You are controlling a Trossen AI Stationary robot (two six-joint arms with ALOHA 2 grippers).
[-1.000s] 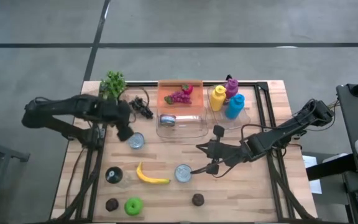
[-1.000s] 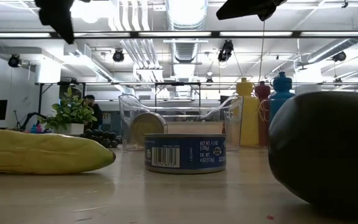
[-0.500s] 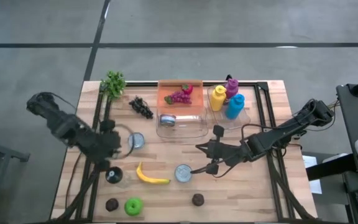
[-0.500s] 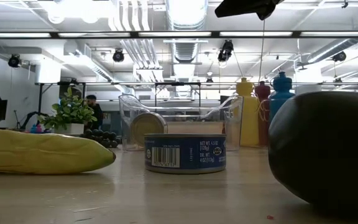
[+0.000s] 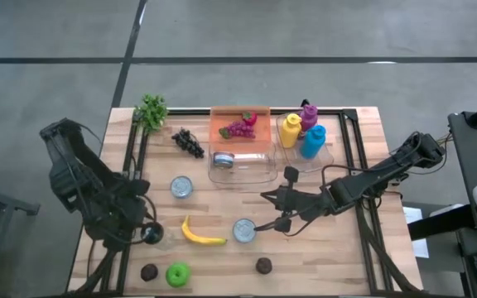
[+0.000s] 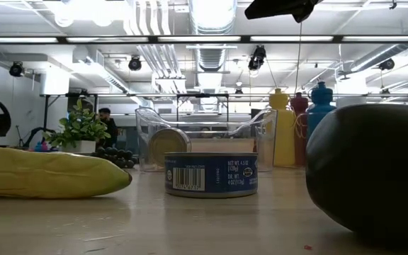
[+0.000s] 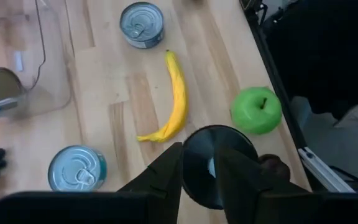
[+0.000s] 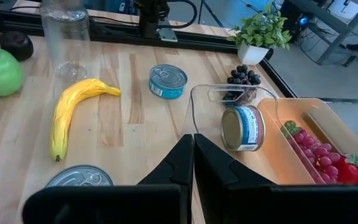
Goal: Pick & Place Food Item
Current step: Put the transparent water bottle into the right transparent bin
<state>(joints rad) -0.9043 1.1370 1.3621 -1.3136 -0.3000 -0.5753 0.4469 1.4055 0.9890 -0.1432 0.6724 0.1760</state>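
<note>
The left pincer is slightly spread above a black bottle cap, the banana just beyond. The right pincer is pressed together. The low-view tin shows a barcode; its print is partly readable.

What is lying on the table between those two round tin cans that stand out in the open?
In the high view, the yellow banana lies partly between the left tin can and the right tin can; the rest is bare wooden table.

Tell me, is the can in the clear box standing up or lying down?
Lying down. The can rests on its side inside the clear box, its round end facing outward.
</note>
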